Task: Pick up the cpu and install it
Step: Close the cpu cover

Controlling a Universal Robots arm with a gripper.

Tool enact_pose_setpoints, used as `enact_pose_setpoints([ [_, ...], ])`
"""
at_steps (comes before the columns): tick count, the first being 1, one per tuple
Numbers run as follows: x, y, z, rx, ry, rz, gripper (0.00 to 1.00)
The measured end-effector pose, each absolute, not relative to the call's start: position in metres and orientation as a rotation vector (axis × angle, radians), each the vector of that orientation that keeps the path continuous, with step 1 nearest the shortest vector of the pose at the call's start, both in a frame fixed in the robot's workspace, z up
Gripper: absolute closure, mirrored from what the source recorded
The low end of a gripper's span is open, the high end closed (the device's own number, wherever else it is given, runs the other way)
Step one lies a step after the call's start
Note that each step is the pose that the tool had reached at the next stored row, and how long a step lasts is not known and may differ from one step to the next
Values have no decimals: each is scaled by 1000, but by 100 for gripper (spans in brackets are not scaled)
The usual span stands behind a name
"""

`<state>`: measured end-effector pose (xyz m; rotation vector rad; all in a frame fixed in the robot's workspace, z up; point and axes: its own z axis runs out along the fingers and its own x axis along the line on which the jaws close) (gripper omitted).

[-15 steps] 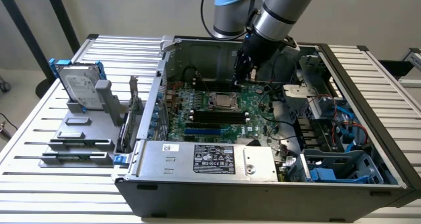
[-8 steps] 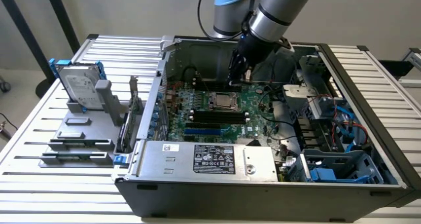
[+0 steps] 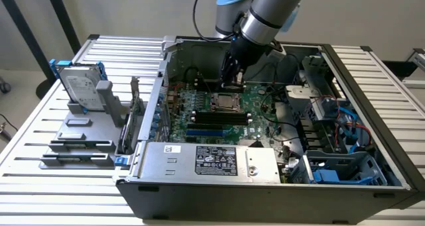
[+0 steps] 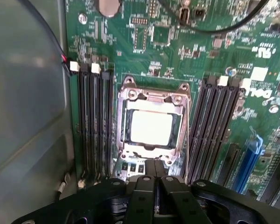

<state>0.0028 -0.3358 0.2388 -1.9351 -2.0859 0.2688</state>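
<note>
Silver cpu (image 4: pixel 151 127) in mobo socket (image 4: pixel 130 96), fingers (image 4: pixel 145 190) closed

Open computer case (image 3: pixel 265 202) lies on its side on a slatted metal table (image 3: pixel 66 206), with a green motherboard (image 3: pixel 256 111) exposed inside, a labelled silver power supply box (image 3: pixel 212 161) along the near edge and a blue-trimmed drive cage (image 3: pixel 339 173) at the exterior view's right corner. On the board, banks of black memory slots (image 4: pixel 95 121) run in parallel rows, and a blue expansion slot (image 4: pixel 249 161) sits beside them. Outside the case, at the exterior view's left, a silver hard drive (image 3: pixel 83 89) with blue brackets stands upright in a grey fixture (image 3: pixel 79 136).
</note>
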Motion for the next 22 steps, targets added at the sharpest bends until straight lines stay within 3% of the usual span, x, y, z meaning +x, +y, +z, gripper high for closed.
enact_pose_setpoints([
  [22,-15,-336,199,-1964,-2054,264,89],
])
